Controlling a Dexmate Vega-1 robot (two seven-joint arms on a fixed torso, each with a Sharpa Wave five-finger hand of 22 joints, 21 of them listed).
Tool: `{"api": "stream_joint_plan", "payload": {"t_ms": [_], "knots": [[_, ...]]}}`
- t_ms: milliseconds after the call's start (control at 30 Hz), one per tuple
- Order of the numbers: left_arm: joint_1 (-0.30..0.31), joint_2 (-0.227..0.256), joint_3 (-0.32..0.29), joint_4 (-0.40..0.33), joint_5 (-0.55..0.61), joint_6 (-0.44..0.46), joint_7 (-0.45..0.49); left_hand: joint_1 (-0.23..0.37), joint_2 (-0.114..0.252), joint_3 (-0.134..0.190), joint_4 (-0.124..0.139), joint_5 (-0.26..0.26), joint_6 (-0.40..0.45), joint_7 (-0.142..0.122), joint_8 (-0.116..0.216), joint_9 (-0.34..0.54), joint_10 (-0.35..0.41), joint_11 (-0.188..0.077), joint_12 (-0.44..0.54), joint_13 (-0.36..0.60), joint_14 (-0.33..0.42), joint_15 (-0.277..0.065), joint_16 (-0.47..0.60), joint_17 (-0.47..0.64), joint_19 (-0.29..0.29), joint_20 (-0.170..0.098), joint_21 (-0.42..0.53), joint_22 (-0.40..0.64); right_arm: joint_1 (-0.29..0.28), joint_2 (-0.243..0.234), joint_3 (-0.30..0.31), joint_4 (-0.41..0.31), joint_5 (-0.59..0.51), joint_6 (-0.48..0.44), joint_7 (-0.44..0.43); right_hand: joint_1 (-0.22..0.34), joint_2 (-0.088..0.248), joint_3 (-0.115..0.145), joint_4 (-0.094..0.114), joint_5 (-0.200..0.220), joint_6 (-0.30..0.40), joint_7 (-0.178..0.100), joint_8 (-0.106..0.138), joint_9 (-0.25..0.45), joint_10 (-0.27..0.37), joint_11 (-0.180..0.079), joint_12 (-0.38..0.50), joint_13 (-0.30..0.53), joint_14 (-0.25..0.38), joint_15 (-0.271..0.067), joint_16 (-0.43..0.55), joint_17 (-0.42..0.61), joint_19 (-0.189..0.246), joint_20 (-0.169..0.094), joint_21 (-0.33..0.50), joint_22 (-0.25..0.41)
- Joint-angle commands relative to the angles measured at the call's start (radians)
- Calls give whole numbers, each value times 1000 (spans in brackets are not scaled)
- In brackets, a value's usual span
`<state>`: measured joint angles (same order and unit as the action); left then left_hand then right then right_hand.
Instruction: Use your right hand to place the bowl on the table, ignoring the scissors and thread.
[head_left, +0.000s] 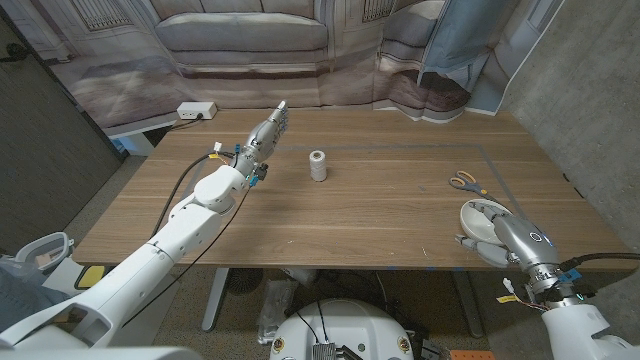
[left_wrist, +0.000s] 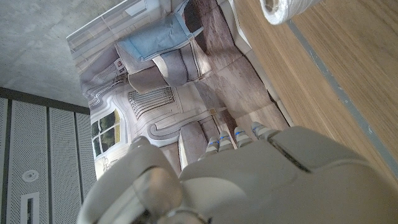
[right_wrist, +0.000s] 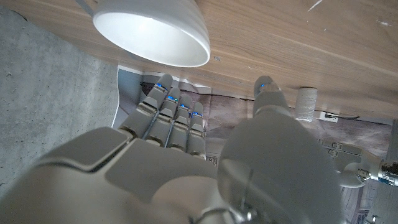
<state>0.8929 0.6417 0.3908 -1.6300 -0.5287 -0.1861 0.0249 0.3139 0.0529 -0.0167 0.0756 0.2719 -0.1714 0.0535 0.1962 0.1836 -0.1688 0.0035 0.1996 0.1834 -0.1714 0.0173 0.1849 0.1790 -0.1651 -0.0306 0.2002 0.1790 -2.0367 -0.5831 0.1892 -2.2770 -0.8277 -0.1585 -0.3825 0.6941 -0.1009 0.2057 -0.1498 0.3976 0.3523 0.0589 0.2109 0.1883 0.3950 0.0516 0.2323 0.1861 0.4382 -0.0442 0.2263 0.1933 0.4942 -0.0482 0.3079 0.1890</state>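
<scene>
From the head view, a wooden table with a faint taped rectangle marked on its top stretches out in front of me. Behind it hangs a printed backdrop showing a sofa and panelled walls, with grey concrete wall to the right. A white power strip lies at the far left corner. My left hand reaches out over the far left part of the table, fingers straight and close together, holding nothing. A spool of thread stands upright just to its right, apart from it. The scissors, with orange and dark grey handles, lie on the right side. The white bowl sits on the table near the right front edge, just this side of the scissors. My right hand is over the bowl, fingers reaching above its opening; whether they touch it I cannot tell.

In the left wrist view, my left hand shows its palm side, fingers stretched toward the backdrop. The wood grain of the table runs alongside, and the thread peeks in at the edge.

In the right wrist view, my right hand has its fingers straight together and its thumb spread apart, gripping nothing. The bowl rests on the table, clear of my fingertips. The thread stands well beyond.
</scene>
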Motion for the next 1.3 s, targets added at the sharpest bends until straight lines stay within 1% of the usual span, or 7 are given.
{"api": "stream_joint_plan", "payload": {"t_ms": [33, 200, 400, 733, 1067, 1167, 1300], "knots": [[15, 0, -8, -6, 1, -10, 15, 1, 7, -4, 1, -3, -7, -9, -1, 4, -15, 2, -1, 2, -22, 2, 1, 4, -11, -23, -2, 2, 18, -25, -21, -8, -6, -64, 21, 15, -1, -2, 7, 9, 14, 4, 4, 3, 24, 0, 10, 1, 19, -11, 8, 1, 23, -16, 7, 2], [18, -3, -8, -2, -1, -11, 16, 1, 7, -5, 2, -3, -5, -10, 0, 4, -14, 2, -1, 2, -23, 2, 1, 4, -11, -23, -2, 2, 23, -31, -30, -12, -2, -95, 33, 14, -1, -5, 11, 10, 27, 8, 6, 3, 45, 5, 16, 1, 30, -5, 7, 1, 40, -12, 11, 2], [16, -4, -6, -3, 0, -5, 19, 1, 7, -7, 2, -4, -5, -11, 0, 4, -14, 1, -1, 2, -23, 1, 1, 4, -11, -22, -2, 2, 20, -38, -37, -20, -7, -139, 45, 15, 0, -8, 14, 11, 39, 9, 7, 3, 57, -1, 17, 0, 50, -12, 10, 1, 54, -29, 13, 2], [-2, -14, 4, 18, -3, -1, 8, 0, 8, -9, 3, -4, -5, -11, 0, 4, -15, 0, -1, 2, -23, 0, 1, 4, -11, -21, -1, 2, 26, -69, -71, -41, -57, -241, 95, 14, 3, -9, 17, 11, 47, 9, 8, 3, 62, 0, 17, 0, 53, -11, 8, 1, 55, -29, 11, 2], [-12, -16, 7, 24, -3, 7, 5, 0, 8, -11, 3, -4, -7, -13, -1, 4, -16, 0, -1, 2, -24, 2, 1, 4, -13, -20, -2, 2, 56, -92, -112, -27, -63, -300, 86, 10, 6, -12, 22, 10, 63, 4, 11, 3, 83, -4, 21, 0, 65, -14, 8, 2, 60, -32, 10, 3], [-12, -15, 6, 23, -4, 8, 8, 0, 9, -12, 4, -4, -8, -12, -1, 4, -16, 0, -1, 2, -24, 2, 1, 4, -13, -21, -2, 2, 60, -104, -120, -24, -60, -311, 83, 13, 9, -12, 22, 10, 74, -1, 13, 3, 93, -11, 23, 0, 75, -15, 10, 2, 68, -37, 12, 3], [-12, -16, 6, 24, -4, 8, 9, 0, 9, -12, 4, -4, -8, -12, -2, 4, -16, 0, -1, 2, -24, 1, 1, 4, -13, -22, -1, 2, 65, -118, -130, -23, -59, -331, 82, 16, 12, -12, 23, 10, 84, -7, 14, 3, 103, -11, 25, 0, 92, -30, 13, 2, 75, -38, 12, 3]]}}
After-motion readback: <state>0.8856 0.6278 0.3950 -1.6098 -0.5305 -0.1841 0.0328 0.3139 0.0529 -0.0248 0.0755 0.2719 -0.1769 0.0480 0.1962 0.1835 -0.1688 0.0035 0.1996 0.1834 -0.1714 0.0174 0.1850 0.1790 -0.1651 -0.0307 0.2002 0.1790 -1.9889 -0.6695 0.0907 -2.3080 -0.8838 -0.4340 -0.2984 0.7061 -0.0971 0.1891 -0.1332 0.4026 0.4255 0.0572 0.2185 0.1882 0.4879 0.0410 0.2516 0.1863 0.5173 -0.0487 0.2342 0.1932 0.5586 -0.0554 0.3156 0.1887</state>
